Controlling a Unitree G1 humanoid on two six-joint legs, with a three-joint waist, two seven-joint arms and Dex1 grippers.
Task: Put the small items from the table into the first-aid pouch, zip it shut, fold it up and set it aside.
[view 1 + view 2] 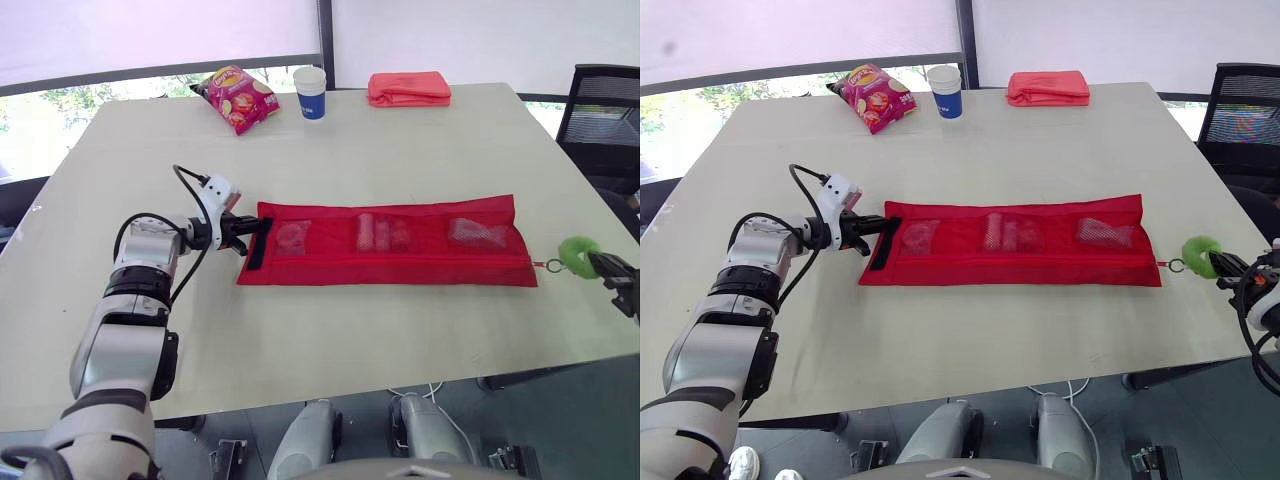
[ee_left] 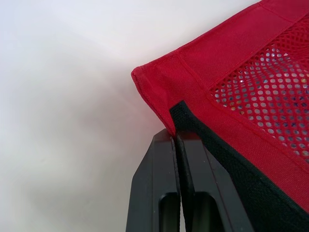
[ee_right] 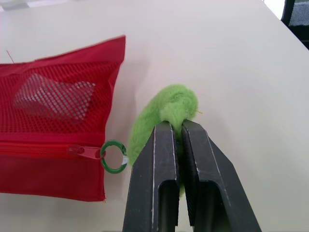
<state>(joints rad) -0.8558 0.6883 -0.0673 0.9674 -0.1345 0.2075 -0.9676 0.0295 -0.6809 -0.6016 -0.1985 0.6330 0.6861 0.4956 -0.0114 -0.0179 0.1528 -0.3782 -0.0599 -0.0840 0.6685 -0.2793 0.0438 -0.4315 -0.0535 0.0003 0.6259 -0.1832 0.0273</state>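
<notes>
A long red first-aid pouch lies unfolded flat across the middle of the table, with several small items visible behind its mesh pockets. My left gripper is shut on the black strap at the pouch's left end. The zipper slider sits at the pouch's right end, joined by a green ring to a fuzzy green pull. My right gripper is shut on that green pull, just off the pouch's right end near the table's right edge.
At the table's far side lie a pink snack bag, a white and blue paper cup and a folded red cloth. A black chair stands past the right edge.
</notes>
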